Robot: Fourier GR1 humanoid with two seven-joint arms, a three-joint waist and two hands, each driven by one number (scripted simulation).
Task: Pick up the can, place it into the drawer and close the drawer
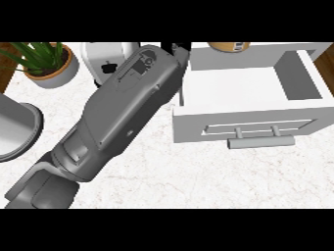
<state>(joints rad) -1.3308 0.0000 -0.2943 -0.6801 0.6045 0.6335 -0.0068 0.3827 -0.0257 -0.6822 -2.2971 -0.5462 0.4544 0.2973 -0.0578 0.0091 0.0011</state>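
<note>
A pale marbled counter (198,181) carries a potted plant (46,61) at far left. One grey forearm (119,117) reaches diagonally upward; its robot hand (178,47) is mostly hidden, grip unclear. At right, the white drawer (260,125) stands open, the can (229,46) apparently just behind it.

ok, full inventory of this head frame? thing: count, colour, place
open white drawer with bar handle: 1, white, right of centre, pulled out
tan cylindrical can: 1, tan, top edge behind the drawer, partly cut off
potted green plant in grey pot: 1, top left
white rounded appliance: 1, top centre, partly hidden by forearm
grey round container: 1, left edge
white marble counter: 1
grey forearm: 1, lower left to top centre; its black hand mostly hidden
</note>
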